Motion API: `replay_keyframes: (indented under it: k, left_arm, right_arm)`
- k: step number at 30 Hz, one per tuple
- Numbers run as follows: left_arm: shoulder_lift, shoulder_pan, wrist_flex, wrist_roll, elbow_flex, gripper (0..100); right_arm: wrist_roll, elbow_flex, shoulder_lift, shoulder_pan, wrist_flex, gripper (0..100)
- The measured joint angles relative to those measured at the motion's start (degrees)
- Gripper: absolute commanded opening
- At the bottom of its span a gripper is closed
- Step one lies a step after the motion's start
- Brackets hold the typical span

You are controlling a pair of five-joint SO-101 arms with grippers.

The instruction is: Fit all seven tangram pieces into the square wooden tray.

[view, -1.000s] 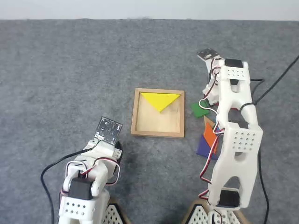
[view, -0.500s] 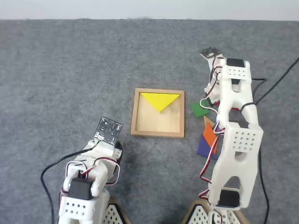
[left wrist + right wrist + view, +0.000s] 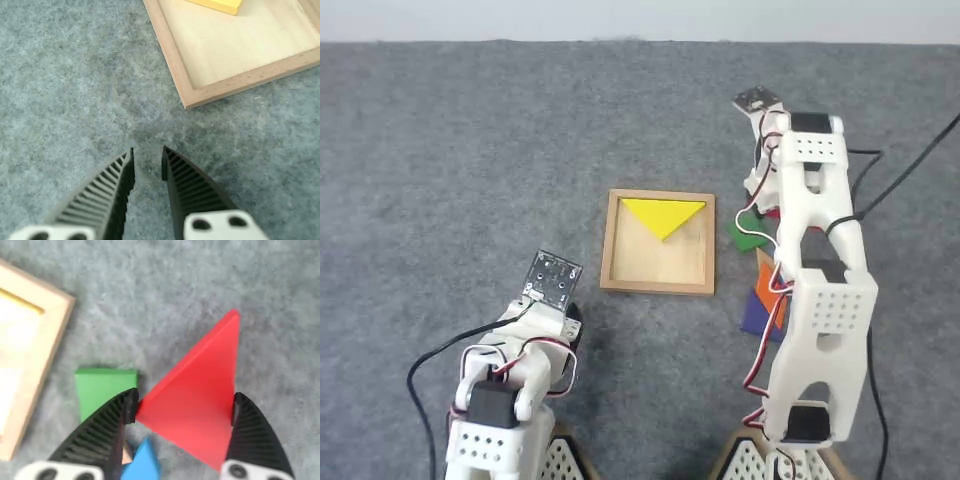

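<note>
While the left arm (image 3: pixel 510 385) sits folded at the near left of the grey carpet (image 3: pixel 470 150), the left gripper (image 3: pixel 147 154) hangs just above that carpet with its jaws only a narrow slit apart. It is close to the near left corner of the square wooden tray (image 3: pixel 610 245). Inside the tray, the yellow triangle (image 3: pixel 663 215) lies flat, its long side along the far wall and its point toward the middle.

The right arm (image 3: pixel 820 300) is extended from the near right out along the tray's right side. The right gripper (image 3: pixel 185 401) is spread wide around the red triangle (image 3: pixel 200 385), which it holds tilted above the carpet to the right of the tray's far right corner. One fingertip sits at a corner of the triangle and the other against its straight edge. The green piece (image 3: pixel 102 387) lies just beside the red triangle, between it and the tray, and a blue piece (image 3: pixel 146 462) shows just beside the green one. Nearer along the arm, an orange piece (image 3: pixel 769 285) and a purple piece (image 3: pixel 756 316) lie touching each other, right of the tray's near right corner and partly hidden by the arm.
</note>
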Motion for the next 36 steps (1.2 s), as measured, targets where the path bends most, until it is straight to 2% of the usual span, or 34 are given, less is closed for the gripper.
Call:
replay_keyframes:
  k: [5, 12, 19, 25, 36]
  left_arm:
    - [0.0, 0.0, 0.0, 0.0, 0.0, 9]
    - [0.0, 0.0, 0.0, 0.0, 0.0, 9]
    - [0.0, 0.0, 0.0, 0.0, 0.0, 9]
    - [0.0, 0.0, 0.0, 0.0, 0.0, 9]
    - [0.0, 0.0, 0.0, 0.0, 0.0, 9]
  right_arm:
    - [-3.3, 0.0, -3.5, -5.4, 4.9, 20.5]
    - [-6.2, 3.3, -12.5, -16.8, 8.2, 20.6]
    - [-7.6, 21.2, -20.0, -23.6, -2.1, 20.5]
    - [-18.5, 26.2, -20.4, -28.0, -6.9, 20.5]
    - [-40.0, 26.6, -20.4, -28.1, -9.2, 20.5]
